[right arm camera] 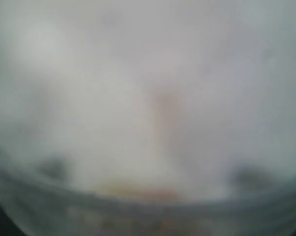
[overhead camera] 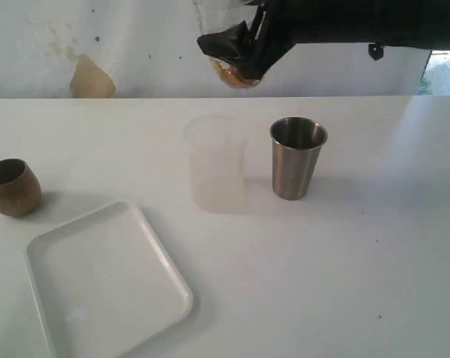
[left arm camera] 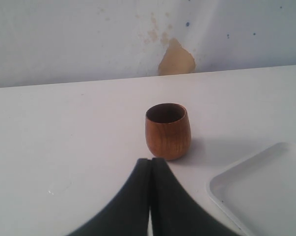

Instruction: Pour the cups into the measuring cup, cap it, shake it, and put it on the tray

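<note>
The right pincer (overhead camera: 243,41) is clamped on the measuring cup (overhead camera: 236,74) and holds it in the air above the back edge of the worktop (overhead camera: 374,246), clear of the surface. An amber liquid sits in the cup's rounded bottom. The top of the cup is cut off by the frame. The right wrist view is filled by a blurred pale wall, the same cup (nothing sharper can be made out there).

Below it, toward the back middle of the worktop, the steel tumbler (overhead camera: 298,156) stands upright. A frosted translucent cup (overhead camera: 213,164) stands just beside it, on the side toward the wooden cup (overhead camera: 12,186).

The wooden cup stands upright on the worktop's left side, near the tray (overhead camera: 105,283) but apart from it. The tray lies flat at the front left corner. The left pincer (left arm camera: 150,162) has its fingers pressed together, holds nothing, and is high above the worktop, well short of the wooden cup.
</note>
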`<state>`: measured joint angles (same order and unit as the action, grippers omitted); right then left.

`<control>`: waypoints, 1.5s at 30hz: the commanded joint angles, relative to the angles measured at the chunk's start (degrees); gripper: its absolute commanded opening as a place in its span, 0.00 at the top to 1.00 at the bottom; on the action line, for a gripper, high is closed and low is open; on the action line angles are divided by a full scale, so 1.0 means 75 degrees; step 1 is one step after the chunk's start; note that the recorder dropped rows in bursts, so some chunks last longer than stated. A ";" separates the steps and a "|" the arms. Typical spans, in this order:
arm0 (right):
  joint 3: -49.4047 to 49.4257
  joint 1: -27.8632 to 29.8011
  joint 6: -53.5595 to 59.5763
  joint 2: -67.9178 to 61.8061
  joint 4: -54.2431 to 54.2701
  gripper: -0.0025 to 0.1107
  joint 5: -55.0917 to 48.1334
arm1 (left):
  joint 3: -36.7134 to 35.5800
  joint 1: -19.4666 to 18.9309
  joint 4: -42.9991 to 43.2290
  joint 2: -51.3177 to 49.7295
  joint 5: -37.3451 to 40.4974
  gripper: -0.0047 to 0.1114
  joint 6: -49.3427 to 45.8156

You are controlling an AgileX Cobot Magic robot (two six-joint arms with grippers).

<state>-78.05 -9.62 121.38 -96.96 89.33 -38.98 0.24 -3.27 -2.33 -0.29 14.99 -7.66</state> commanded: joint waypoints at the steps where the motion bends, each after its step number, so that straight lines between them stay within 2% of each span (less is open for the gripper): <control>1: -0.0069 0.0091 0.0190 0.0109 0.0329 0.98 0.0003 | -0.0032 0.0001 0.0015 0.0039 -0.0041 0.96 0.0009; 32: -0.0069 0.0098 -0.0666 0.0121 0.0246 0.98 0.0104 | -0.0032 0.0001 0.0015 0.0039 -0.0041 0.96 0.0009; 35: -0.0069 0.0226 -0.1234 0.0180 0.0049 0.98 0.0068 | -0.0032 0.0001 0.0015 0.0039 -0.0041 0.96 0.0009; 40: 0.0417 0.0737 -0.1307 0.0636 0.0148 0.98 0.0033 | -0.0032 0.0001 0.0015 0.0039 -0.0041 0.96 0.0009; 45: 0.0881 0.0976 -0.2018 0.0983 -0.0722 0.98 0.0814 | -0.0032 0.0001 0.0015 0.0039 -0.0041 0.96 0.0009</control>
<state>-72.58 -3.29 109.83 -91.57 85.93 -35.81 0.24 -3.27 -2.33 -0.29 14.99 -7.66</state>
